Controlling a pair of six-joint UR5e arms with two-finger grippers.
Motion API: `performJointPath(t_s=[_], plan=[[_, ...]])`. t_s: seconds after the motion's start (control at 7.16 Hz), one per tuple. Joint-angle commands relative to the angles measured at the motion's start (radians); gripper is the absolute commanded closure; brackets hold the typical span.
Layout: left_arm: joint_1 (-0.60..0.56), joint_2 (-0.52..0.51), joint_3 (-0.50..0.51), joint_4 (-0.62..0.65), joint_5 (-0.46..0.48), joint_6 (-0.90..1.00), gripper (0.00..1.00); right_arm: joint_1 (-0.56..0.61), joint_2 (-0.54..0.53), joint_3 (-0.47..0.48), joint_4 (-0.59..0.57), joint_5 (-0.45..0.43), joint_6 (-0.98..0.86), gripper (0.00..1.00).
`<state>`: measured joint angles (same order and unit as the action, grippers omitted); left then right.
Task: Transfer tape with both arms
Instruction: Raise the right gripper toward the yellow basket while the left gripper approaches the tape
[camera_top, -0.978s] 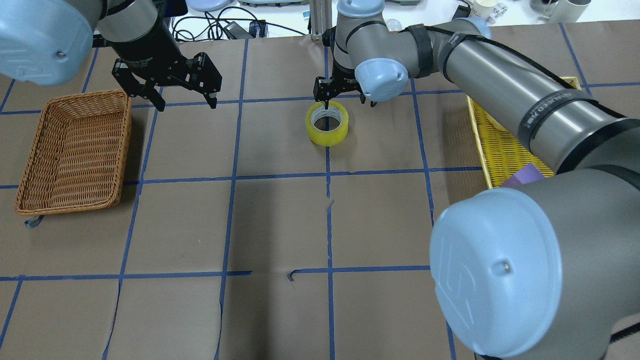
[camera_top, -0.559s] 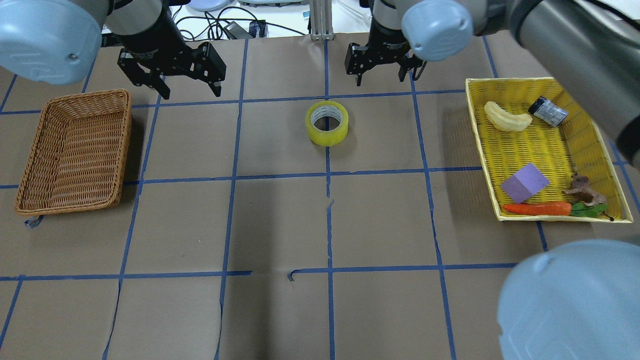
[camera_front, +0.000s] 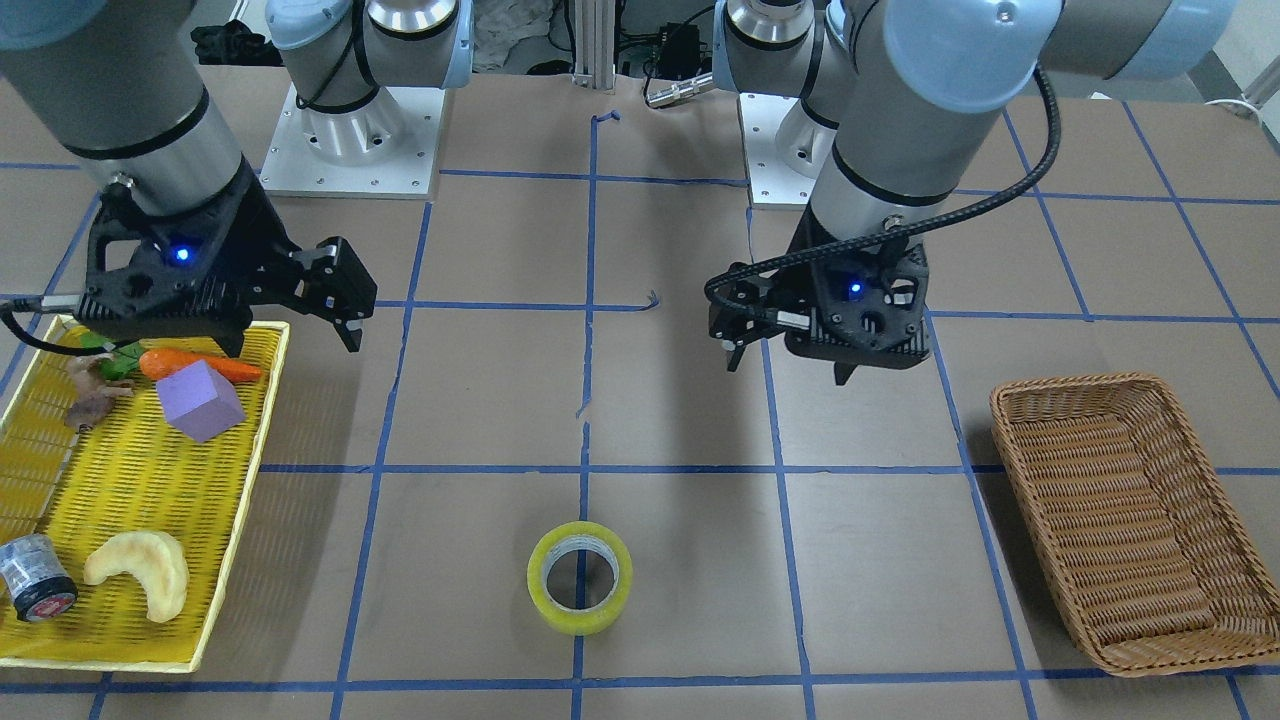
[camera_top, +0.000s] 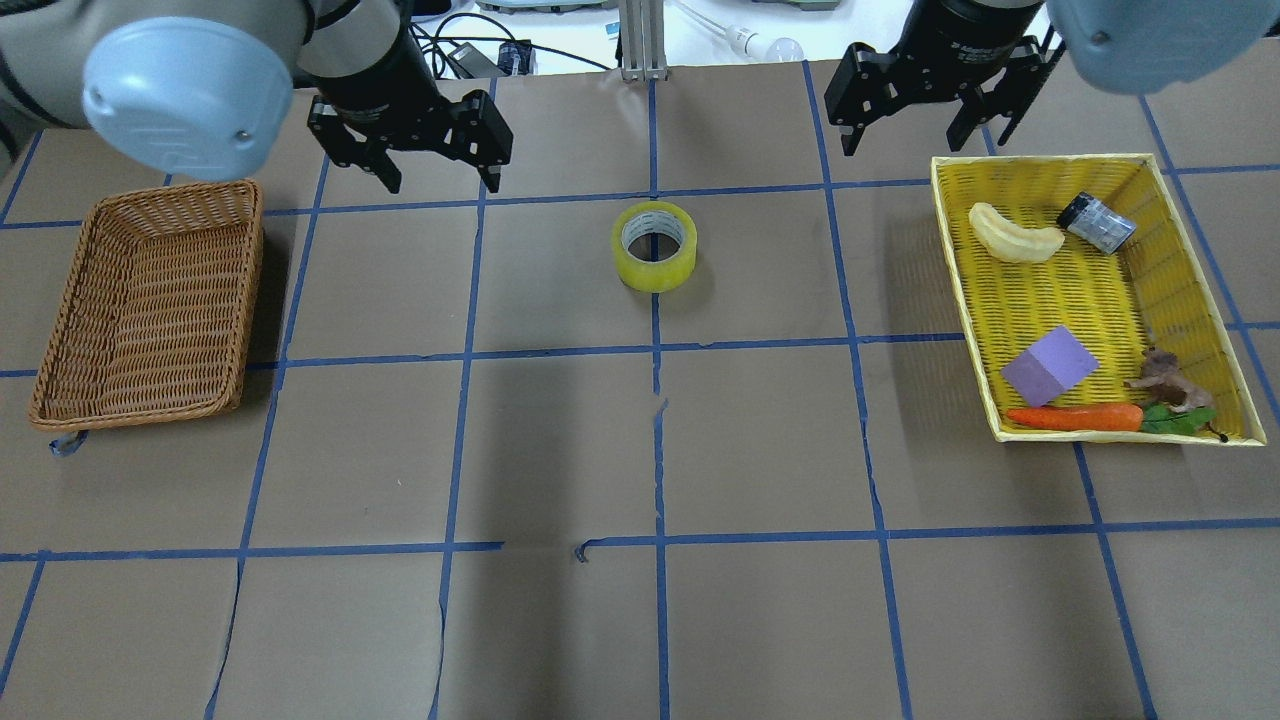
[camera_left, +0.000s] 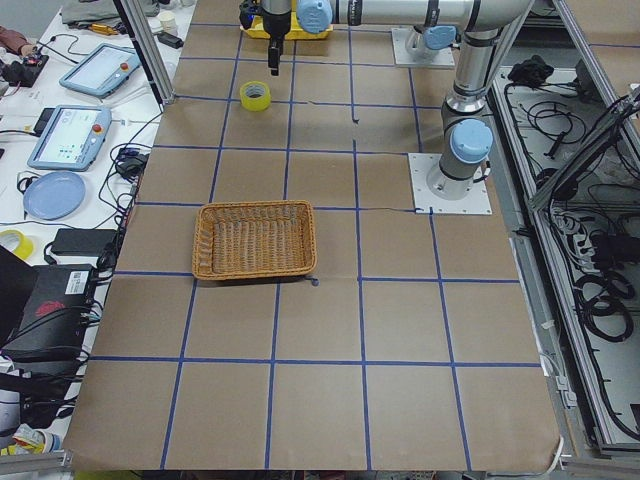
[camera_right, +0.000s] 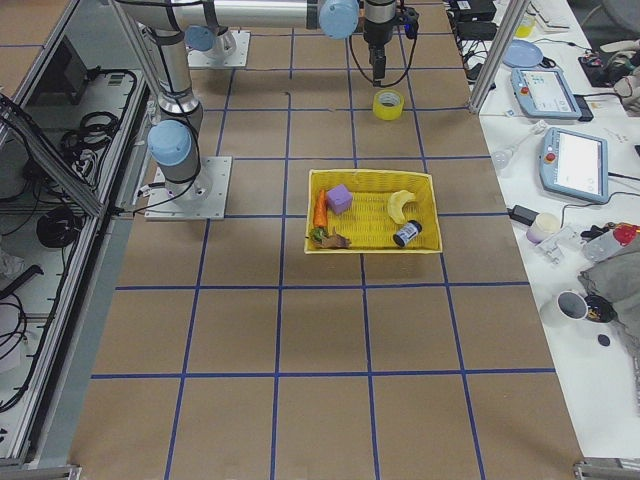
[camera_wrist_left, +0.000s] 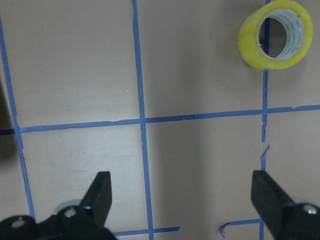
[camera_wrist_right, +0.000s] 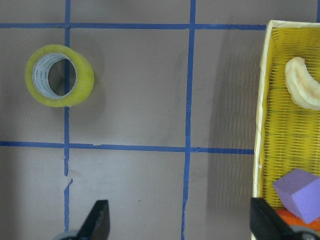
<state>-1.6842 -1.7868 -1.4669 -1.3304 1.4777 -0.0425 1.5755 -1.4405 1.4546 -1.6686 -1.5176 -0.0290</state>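
The left gripper (camera_top: 443, 185) hangs with its jaws spread wide and empty. The right gripper (camera_top: 902, 148) is likewise spread and empty, by the far corner of the tray (camera_top: 965, 300). The tape (camera_top: 655, 270) lies flat on the table, hole up, between the two, to the left gripper's right and well apart from both. The step looks like the left arm's pickup, bound for the basket (camera_top: 252, 300) on its left. Best to centre over one wall of the roll, lower one finger into the core and one outside, then close squarely so it neither skids nor tips.
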Motion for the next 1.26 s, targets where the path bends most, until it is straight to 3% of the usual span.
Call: performJointPath(t_s=[0.0,0.56,1.12], plan=[[-0.029,-0.142,-0.001,0.232,-0.112,-0.094,0.00,-0.003,-0.043,0.026,0.007,0.002,-0.005,0.00],[-0.048,-0.380,0.007,0.465,-0.111,-0.096,0.00,0.005,-0.047,0.033,0.018,0.008,-0.003,0.00],[-0.074,-0.499,0.074,0.487,-0.112,-0.129,0.00,0.005,-0.047,0.033,0.020,0.008,-0.002,0.00]])
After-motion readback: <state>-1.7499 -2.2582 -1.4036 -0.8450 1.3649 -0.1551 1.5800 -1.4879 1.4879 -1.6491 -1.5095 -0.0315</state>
